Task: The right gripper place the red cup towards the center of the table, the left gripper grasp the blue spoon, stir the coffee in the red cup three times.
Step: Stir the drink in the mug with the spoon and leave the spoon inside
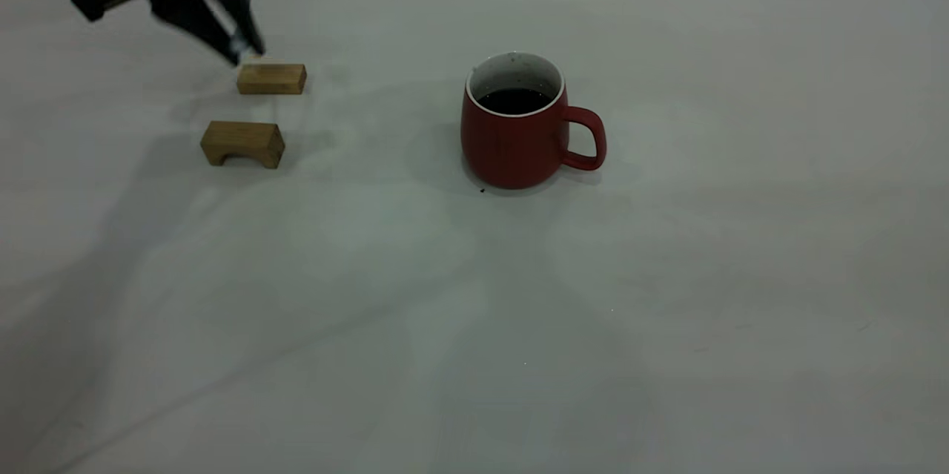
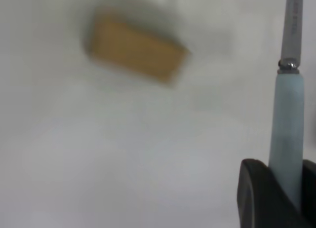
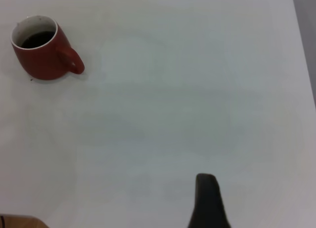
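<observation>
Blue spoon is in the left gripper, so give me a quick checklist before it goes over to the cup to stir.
1. Blue spoon clamped in left gripper: ok.
2. Red cup upright near the table center: ok.
3. Coffee in the cup: ok.
4. Right gripper away from the cup: ok.
5. Wooden blocks clear of the route to the cup: ok.
6. Spoon bowl pointing down: cannot tell.

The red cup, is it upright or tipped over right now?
Upright. The red cup sits flat on the table, rim level, with coffee pooled inside.
</observation>
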Available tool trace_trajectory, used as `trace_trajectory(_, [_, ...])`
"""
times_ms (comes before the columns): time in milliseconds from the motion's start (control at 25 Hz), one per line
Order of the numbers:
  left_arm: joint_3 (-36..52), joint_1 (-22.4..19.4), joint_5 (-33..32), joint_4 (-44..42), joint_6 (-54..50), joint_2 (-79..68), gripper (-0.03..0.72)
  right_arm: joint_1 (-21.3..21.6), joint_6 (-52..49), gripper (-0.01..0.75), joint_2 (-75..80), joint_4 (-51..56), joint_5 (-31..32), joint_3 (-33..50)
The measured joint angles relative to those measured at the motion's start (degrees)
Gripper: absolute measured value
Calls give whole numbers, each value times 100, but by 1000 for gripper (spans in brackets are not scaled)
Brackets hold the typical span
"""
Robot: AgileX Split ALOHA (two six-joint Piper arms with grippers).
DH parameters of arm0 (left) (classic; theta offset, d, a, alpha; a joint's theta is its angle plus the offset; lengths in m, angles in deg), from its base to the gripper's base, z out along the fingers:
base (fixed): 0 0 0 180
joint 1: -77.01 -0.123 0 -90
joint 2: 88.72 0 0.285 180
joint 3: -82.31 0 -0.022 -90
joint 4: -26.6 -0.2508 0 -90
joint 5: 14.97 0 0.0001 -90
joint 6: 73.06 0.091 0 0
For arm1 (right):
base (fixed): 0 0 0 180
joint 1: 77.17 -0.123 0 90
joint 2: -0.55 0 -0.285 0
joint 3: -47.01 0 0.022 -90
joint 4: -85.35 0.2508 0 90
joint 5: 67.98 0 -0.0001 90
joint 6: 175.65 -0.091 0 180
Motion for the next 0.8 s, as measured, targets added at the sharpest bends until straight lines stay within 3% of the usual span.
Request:
trace_trajectory(120, [-213, 0, -832, 1136, -1232, 46, 173, 0, 0, 591, 0, 0, 0, 0])
trace_trajectory(360, [-294, 0, -1277, 3898, -2893, 35, 173, 0, 0, 591, 0, 0, 0, 0])
trace_trajectory(560, [-300, 0, -1563, 5374, -3140, -227, 173, 0, 0, 591, 0, 0, 0, 0])
trace_trajectory(800, [-300, 11, -1568, 6338, -3098, -738, 173, 0, 0, 591, 0, 0, 0, 0])
